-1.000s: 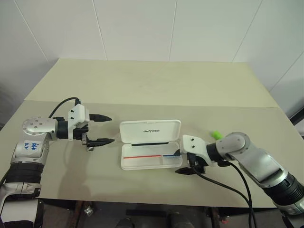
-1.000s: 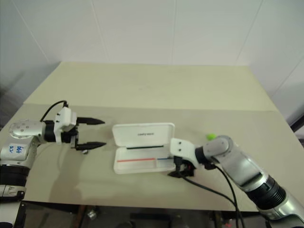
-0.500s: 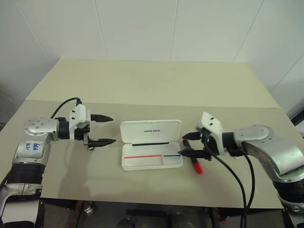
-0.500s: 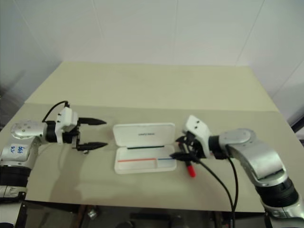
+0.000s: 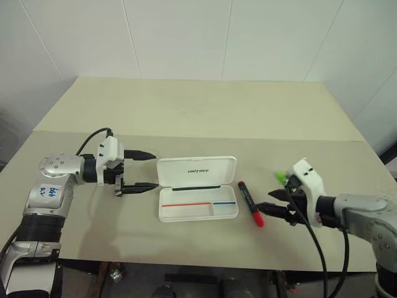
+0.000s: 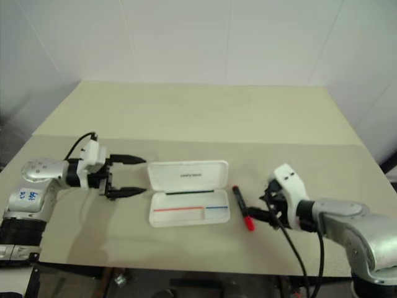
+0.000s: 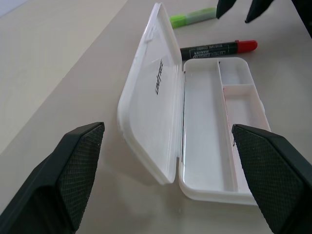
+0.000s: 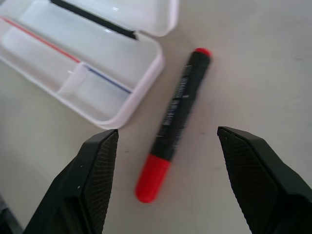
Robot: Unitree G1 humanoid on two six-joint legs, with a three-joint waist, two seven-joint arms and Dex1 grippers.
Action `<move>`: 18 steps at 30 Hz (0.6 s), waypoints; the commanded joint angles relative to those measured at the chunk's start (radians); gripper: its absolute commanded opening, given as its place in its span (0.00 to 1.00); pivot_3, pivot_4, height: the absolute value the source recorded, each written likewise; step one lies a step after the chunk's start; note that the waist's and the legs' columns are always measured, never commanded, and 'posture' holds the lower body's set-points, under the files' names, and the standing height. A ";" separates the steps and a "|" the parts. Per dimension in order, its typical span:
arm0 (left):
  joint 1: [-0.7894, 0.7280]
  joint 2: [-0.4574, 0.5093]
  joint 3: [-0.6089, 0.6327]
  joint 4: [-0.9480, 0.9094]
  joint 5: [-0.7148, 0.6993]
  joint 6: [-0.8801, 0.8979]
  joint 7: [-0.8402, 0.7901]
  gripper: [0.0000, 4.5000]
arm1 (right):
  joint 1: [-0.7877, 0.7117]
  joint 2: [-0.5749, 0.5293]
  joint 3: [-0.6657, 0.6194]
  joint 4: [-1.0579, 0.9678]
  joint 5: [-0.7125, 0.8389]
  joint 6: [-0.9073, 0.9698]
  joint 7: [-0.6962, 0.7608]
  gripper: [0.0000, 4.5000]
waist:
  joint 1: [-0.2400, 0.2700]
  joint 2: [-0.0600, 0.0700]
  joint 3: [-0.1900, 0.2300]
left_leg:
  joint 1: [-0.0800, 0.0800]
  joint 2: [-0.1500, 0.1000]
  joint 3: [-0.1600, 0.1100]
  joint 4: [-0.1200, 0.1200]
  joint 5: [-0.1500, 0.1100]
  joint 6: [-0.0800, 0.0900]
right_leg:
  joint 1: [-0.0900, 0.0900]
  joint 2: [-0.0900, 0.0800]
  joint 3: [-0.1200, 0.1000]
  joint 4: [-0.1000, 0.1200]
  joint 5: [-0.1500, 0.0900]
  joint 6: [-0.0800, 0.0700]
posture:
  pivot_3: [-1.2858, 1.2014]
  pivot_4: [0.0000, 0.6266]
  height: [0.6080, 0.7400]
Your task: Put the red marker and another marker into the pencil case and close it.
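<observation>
The white pencil case (image 5: 197,210) lies open at the table's middle, its lid (image 5: 196,171) folded back and its tray holding nothing. The red marker (image 5: 250,203), black with a red cap, lies flat on the table just right of the case, cap toward the front edge. Another marker, lime green (image 5: 282,178), lies farther right, half hidden behind my right gripper (image 5: 269,201). That gripper is open, just right of the red marker and not touching it. My left gripper (image 5: 152,170) is open, level, just left of the case. The right wrist view shows the red marker (image 8: 178,122) between my fingers (image 8: 97,180).
The beige table (image 5: 186,112) stretches far behind the case, with a seam across it. The front edge (image 5: 186,254) runs close below the case. Cables hang from both wrists.
My right gripper has pulled away to the right from the case's right end and rolled over, leaving the red marker lying on the table. The left gripper has barely shifted.
</observation>
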 commanded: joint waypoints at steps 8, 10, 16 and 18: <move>-0.032 -0.002 0.003 -0.014 -0.013 0.005 -0.013 1.00 | 0.029 0.055 0.050 -0.024 -0.010 -0.034 -0.133 0.76 | 0.000 0.000 0.000 | 0.000 0.000 0.000 -0.001 0.000 0.000 | 0.000 0.000 0.000 -0.001 0.000 0.000 | 0.52 0.24 1.00; -0.032 -0.004 0.003 -0.016 -0.014 0.007 -0.012 1.00 | 0.038 0.075 0.063 -0.021 -0.010 -0.037 -0.155 0.76 | -0.001 0.000 0.000 | 0.000 0.000 0.000 -0.001 0.000 0.000 | 0.000 0.000 0.000 -0.001 0.000 0.000 | 0.52 0.24 1.00; -0.030 -0.007 0.004 -0.024 -0.014 0.014 -0.006 1.00 | 0.062 0.118 0.111 -0.003 -0.017 -0.064 -0.206 0.76 | -0.001 0.000 0.000 | 0.000 0.000 0.000 -0.001 0.000 0.000 | 0.000 0.000 0.000 -0.001 0.000 0.000 | 0.52 0.24 1.00; -0.030 -0.008 0.005 -0.028 -0.014 0.016 -0.003 1.00 | 0.071 0.119 0.127 0.005 -0.023 -0.081 -0.216 0.76 | 0.000 0.000 0.000 | 0.000 0.000 0.000 -0.001 0.000 0.000 | 0.000 0.000 0.000 -0.001 0.000 0.000 | 0.52 0.24 1.00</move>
